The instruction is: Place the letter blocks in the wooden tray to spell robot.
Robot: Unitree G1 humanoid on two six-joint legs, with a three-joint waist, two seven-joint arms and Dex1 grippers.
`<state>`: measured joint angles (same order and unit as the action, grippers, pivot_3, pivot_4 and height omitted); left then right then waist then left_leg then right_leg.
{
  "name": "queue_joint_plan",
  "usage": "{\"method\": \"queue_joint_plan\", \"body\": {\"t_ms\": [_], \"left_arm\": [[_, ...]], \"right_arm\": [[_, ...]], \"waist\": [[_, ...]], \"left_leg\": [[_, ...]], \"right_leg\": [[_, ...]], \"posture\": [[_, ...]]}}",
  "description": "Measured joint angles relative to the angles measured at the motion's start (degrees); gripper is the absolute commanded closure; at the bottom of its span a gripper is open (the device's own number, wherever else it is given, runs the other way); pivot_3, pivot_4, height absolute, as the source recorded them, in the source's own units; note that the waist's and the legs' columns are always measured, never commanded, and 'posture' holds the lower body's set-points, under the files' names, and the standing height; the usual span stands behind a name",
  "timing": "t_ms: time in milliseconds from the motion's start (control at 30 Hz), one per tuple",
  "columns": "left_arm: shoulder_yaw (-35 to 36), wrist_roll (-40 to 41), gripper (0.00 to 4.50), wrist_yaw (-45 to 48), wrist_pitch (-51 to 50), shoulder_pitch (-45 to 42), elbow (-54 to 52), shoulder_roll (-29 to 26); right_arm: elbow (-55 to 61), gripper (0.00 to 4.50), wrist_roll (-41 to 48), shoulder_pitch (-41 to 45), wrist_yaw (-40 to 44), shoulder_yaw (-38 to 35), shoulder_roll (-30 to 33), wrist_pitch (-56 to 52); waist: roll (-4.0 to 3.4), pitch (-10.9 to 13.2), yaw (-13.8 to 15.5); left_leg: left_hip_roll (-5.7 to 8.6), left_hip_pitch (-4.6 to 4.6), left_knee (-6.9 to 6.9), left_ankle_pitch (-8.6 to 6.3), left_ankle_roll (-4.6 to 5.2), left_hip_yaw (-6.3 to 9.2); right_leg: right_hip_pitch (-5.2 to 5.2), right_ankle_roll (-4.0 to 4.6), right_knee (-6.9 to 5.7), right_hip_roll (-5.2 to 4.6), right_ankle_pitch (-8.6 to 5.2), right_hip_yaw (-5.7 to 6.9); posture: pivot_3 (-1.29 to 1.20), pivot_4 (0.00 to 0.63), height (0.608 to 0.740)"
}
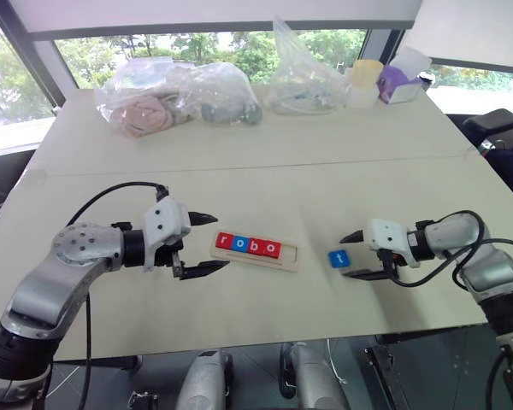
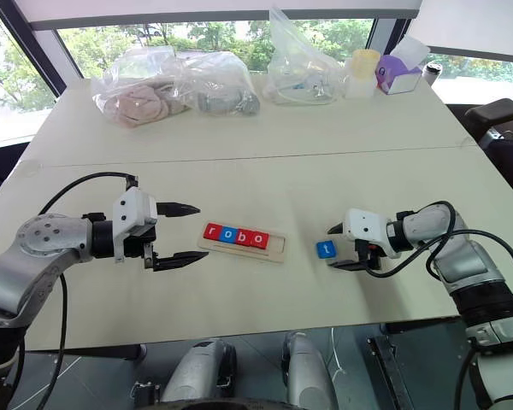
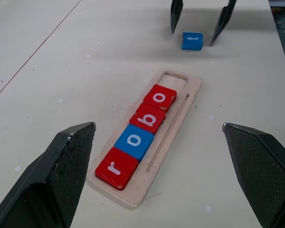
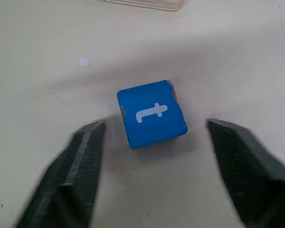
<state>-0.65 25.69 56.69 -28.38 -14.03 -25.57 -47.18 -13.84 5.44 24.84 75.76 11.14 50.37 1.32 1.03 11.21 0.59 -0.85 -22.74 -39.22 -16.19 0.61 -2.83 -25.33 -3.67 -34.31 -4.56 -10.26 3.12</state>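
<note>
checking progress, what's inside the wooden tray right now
The wooden tray holds four letter blocks in a row spelling r, o, b, o: red, blue, red, red. Its last slot is bare. The blue t block lies outside on the table. The tray floor under the blocks is covered.

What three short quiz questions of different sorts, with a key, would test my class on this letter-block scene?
1. True or false: the wooden tray already holds four letter blocks.
2. Which letter is on the blue block lying on the table outside the tray? A) r B) t C) b
3. Fill in: the blue block lies in front of the ____ gripper, whose fingers are apart.

Key
1. True; they read r, o, b, o.
2. B
3. right; the left gripper is open beside the tray's r end.
</note>
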Motion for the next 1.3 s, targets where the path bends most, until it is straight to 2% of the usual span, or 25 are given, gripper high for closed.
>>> {"method": "queue_joint_plan", "body": {"t_ms": [33,67,233,500,667,1300], "left_arm": [[0.02,0.00,0.00,-0.06,0.00,0.04,-0.09,0.00],[0.03,0.00,0.00,-0.17,-0.02,0.11,-0.09,-0.01],[0.17,0.02,0.00,-0.56,-0.04,0.36,-0.40,-0.04],[0.44,0.02,0.00,-0.95,-0.09,0.64,-0.46,-0.09],[0.87,0.04,0.00,-1.55,-0.17,1.38,-0.77,-0.10],[1.62,0.08,0.00,-2.08,-1.36,2.30,-2.15,-0.14]], "right_arm": [[-0.44,3.11,-0.12,0.21,0.09,0.10,-0.16,0.47],[-0.80,3.38,-0.23,0.64,0.17,0.17,-0.28,0.80],[-1.18,3.38,-0.01,2.20,0.45,0.22,-2.19,-1.87],[14.24,3.38,4.42,5.32,-0.12,1.36,-6.92,-17.16],[17.12,3.38,4.24,5.06,-3.37,3.65,-9.36,-21.97],[17.39,3.38,1.44,4.80,-7.62,6.59,-10.49,-23.70]], "waist": [[0.00,0.00,-0.01],[0.00,0.00,-0.03],[-0.01,0.01,0.01],[-0.02,0.01,0.10],[-0.02,0.01,0.19],[-0.02,0.01,0.10]], "left_leg": [[0.00,0.03,0.00,0.00,0.00,0.00],[0.00,0.09,0.00,0.00,0.00,-0.01],[-0.03,0.21,0.01,0.00,0.00,0.00],[-0.07,0.21,0.05,0.00,-0.01,0.04],[-0.01,0.14,0.04,-0.01,-0.01,0.00],[-0.04,0.14,0.06,-0.01,-0.01,0.00]], "right_leg": [[0.02,0.00,0.00,0.00,0.00,0.00],[0.07,0.00,0.00,0.00,0.00,0.00],[0.17,0.00,-0.03,0.00,-0.01,-0.01],[0.14,0.02,-0.04,0.01,0.00,0.01],[0.15,0.02,0.05,-0.10,0.00,0.00],[0.10,0.02,0.00,-0.03,0.00,0.01]], "posture": [[0.00,0.150,0.740],[0.00,0.150,0.740],[0.00,0.150,0.740],[0.00,0.150,0.740],[0.00,0.150,0.740],[0.00,0.150,0.740]]}}
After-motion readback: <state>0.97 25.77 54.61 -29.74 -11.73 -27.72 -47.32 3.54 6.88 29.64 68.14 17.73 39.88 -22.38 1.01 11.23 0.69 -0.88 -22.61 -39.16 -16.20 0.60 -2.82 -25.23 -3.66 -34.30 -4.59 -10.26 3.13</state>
